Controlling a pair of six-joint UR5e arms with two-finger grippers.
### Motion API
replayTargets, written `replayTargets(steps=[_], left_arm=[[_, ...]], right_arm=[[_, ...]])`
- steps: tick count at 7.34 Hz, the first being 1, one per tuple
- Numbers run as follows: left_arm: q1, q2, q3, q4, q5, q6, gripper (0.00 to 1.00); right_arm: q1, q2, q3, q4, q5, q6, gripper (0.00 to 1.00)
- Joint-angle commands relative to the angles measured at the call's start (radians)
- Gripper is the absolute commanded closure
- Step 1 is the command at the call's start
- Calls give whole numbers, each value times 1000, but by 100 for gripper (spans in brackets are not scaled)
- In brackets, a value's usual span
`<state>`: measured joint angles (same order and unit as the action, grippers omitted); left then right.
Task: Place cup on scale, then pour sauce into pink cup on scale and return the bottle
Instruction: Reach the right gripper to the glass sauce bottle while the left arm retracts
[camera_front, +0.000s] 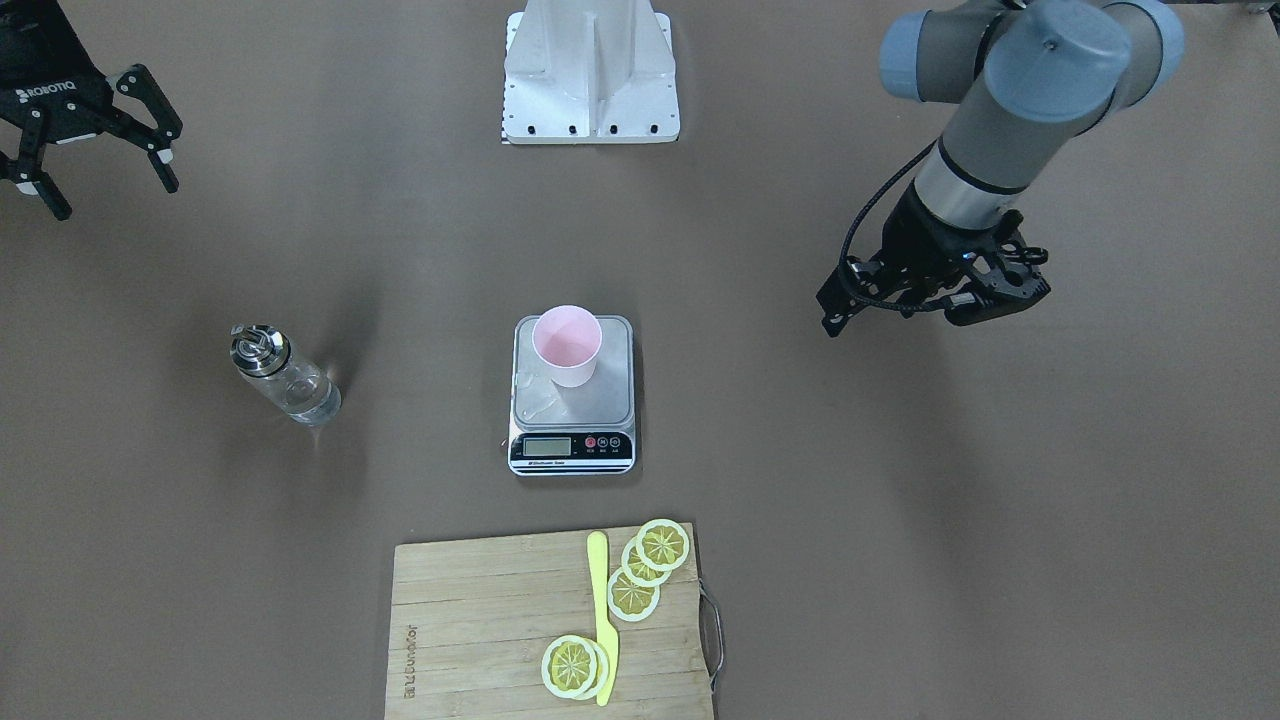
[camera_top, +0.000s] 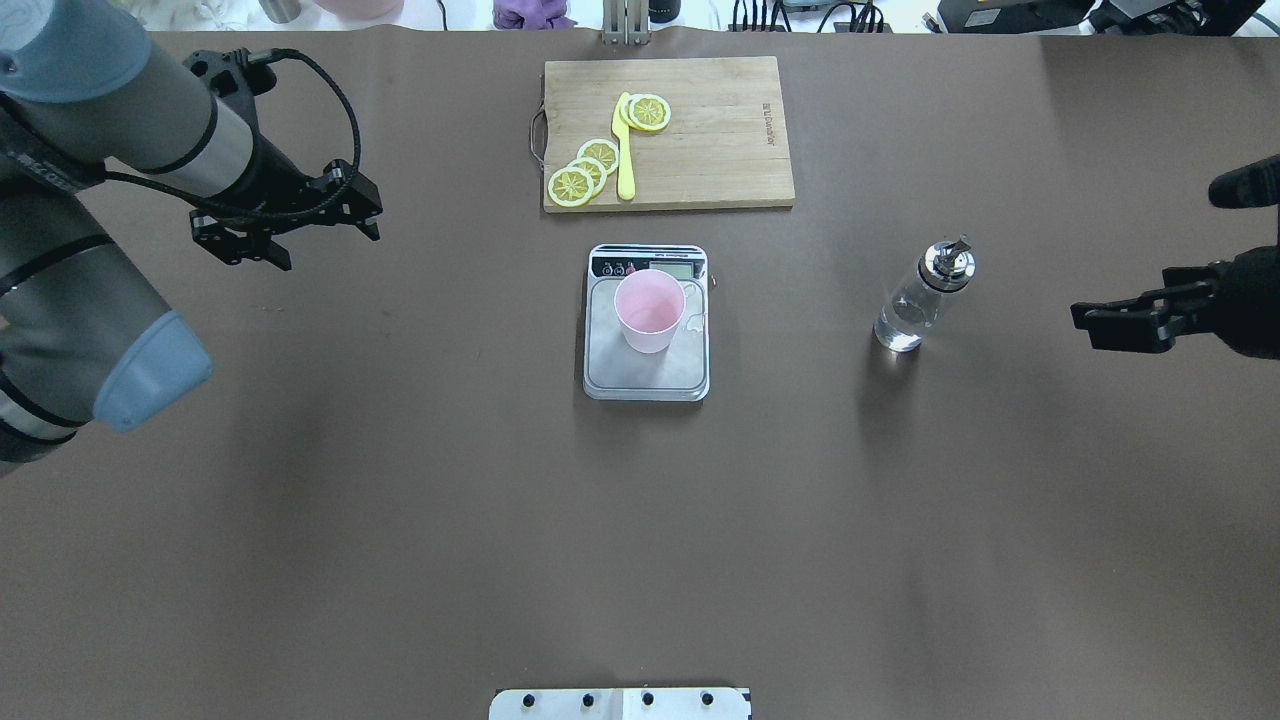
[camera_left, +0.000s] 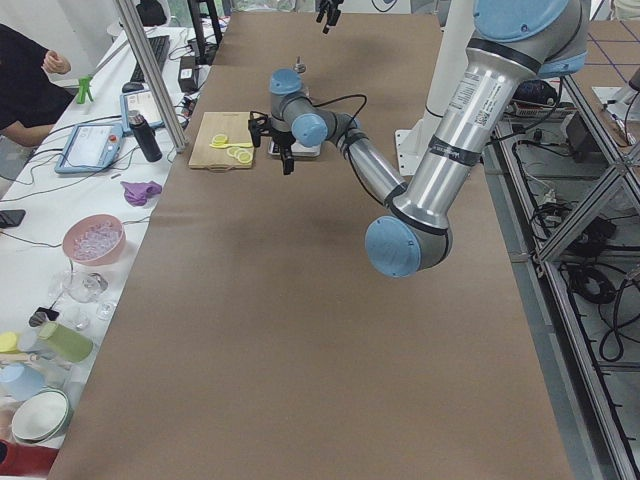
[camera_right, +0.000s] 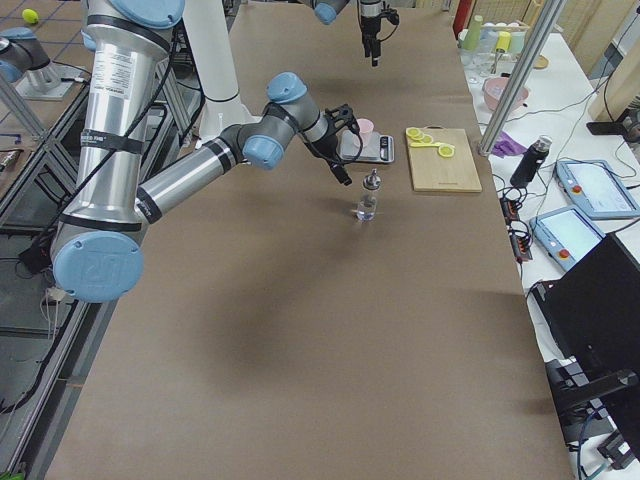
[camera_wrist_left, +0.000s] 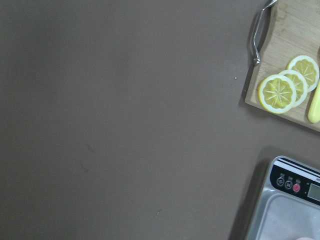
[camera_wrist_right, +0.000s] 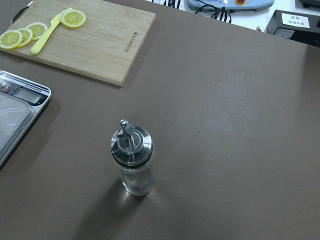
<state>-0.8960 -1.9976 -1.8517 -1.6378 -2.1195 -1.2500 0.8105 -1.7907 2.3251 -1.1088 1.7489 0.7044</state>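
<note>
The pale pink cup (camera_front: 567, 345) stands upright on the silver platform of the scale (camera_front: 600, 405) at the table's middle; it also shows in the overhead view (camera_top: 650, 312). The clear glass bottle (camera_front: 285, 377) with a metal spout stands upright on the table to the robot's right (camera_top: 918, 300), holding clear liquid, and is centred in the right wrist view (camera_wrist_right: 132, 162). My right gripper (camera_front: 115, 198) is open and empty, back from the bottle. My left gripper (camera_top: 295, 240) is open and empty, well off to the scale's left.
A bamboo cutting board (camera_top: 720, 140) with lemon slices (camera_top: 585, 170) and a yellow knife (camera_top: 625, 150) lies beyond the scale. A small clear wet patch (camera_front: 538, 402) sits on the scale's platform. The robot's base plate (camera_front: 590, 90) is at the near edge.
</note>
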Motion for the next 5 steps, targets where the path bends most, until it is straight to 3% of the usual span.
replayTargets(steps=[1, 2, 3, 4, 5], left_arm=[[-61, 36, -1, -2, 6, 47, 1], [-73, 58, -4, -2, 83, 47, 1], [-74, 77, -12, -5, 120, 49, 1], [-74, 82, -20, -8, 127, 49, 1], [-72, 109, -35, -10, 127, 47, 1]], right_arm=[[-149, -32, -94, 201, -159, 50, 1], [-166, -32, -158, 287, -170, 53, 1], [-233, -26, -199, 335, -260, 94, 2], [-336, -24, -208, 340, -434, 201, 1], [-373, -16, -226, 372, -489, 272, 1]])
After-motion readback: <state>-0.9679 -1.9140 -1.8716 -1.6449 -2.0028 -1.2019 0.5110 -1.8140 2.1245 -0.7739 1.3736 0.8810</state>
